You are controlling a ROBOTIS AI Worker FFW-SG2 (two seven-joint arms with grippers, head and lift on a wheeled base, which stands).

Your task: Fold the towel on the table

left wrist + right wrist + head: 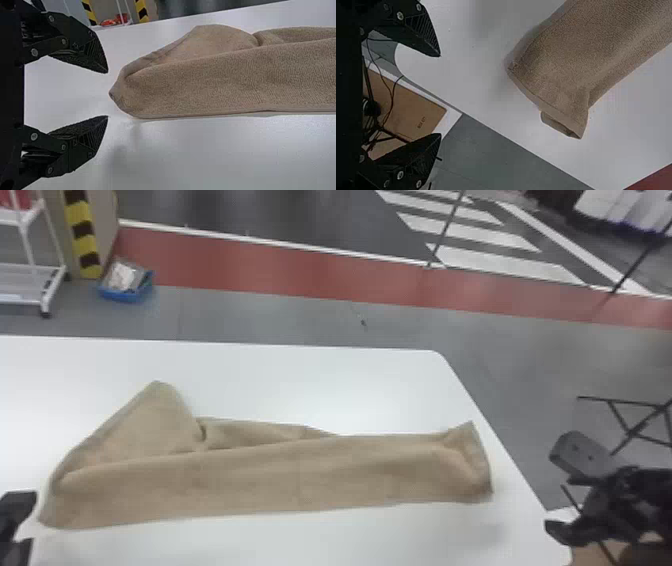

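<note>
- Over to the head view: catch the towel in a long folded strip on the white table, between the jaws of the left gripper and those of the right gripper.
- Note the towel's left end just beside the left jaws, and a pointed flap farther out from them; spot the right jaws at the table's right edge, apart from the other end.
- Now to the left wrist view: see the left gripper partly open, gripping nothing, with a folded corner just ahead of the fingertips.
- And across to the right wrist view: find the right gripper wide open, holding nothing, with the towel's end well ahead of the tips and brown cardboard beyond the gap.
</note>
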